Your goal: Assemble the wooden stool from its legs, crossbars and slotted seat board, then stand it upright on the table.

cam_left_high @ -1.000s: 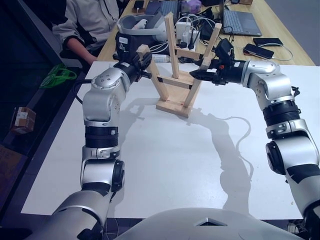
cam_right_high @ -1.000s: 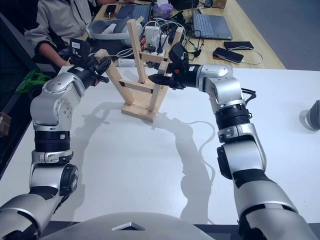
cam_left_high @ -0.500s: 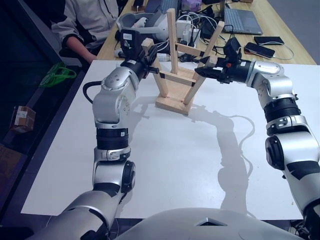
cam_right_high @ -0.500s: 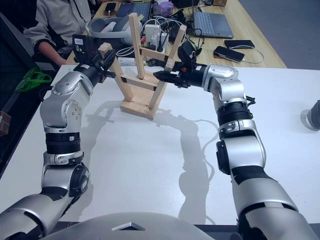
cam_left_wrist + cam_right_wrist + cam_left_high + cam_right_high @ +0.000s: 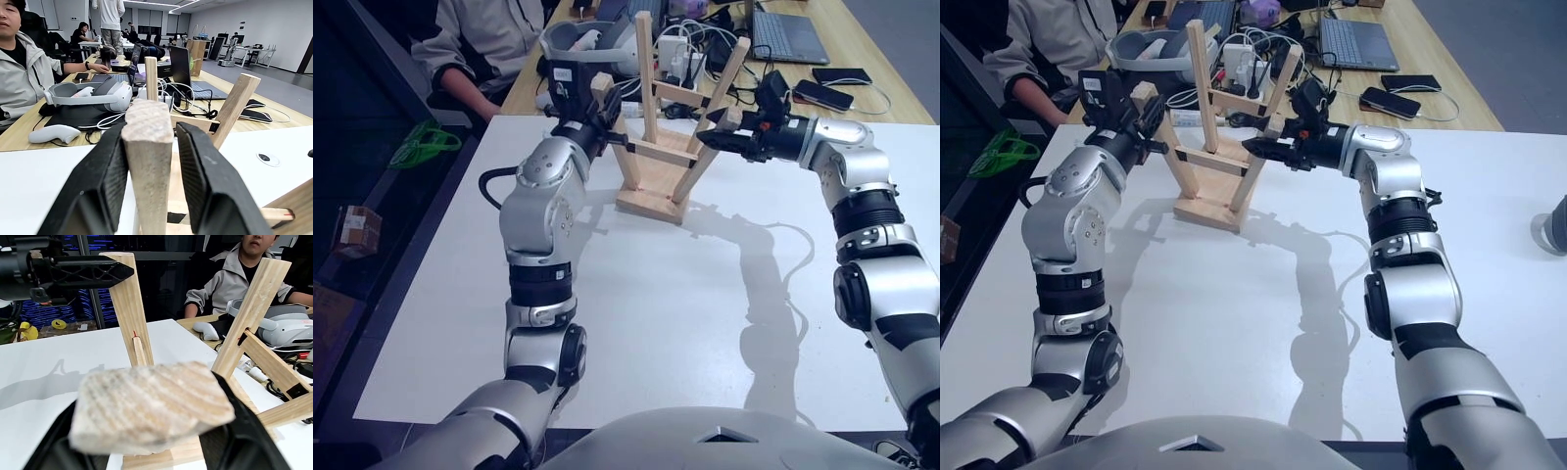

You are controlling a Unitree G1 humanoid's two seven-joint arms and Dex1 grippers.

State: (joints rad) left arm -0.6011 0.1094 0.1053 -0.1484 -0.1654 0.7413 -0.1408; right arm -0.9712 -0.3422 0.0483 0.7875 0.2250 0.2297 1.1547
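Left gripper [image 5: 605, 115] clamped 1 leg [image 5: 625, 162] of the inverted stool [image 5: 651, 204]; right gripper [image 5: 719, 138] clamped another. Stool stood near worktop's [image 5: 636, 323] far edge.

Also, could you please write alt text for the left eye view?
A wooden stool sits upside down on a white table. The left gripper and right gripper each have jaws shut on a leg top.

Pale wooden stool [image 5: 651, 204] (striped grain on leg ends [image 5: 146, 401]), black jaws, white table [image 5: 636, 323].
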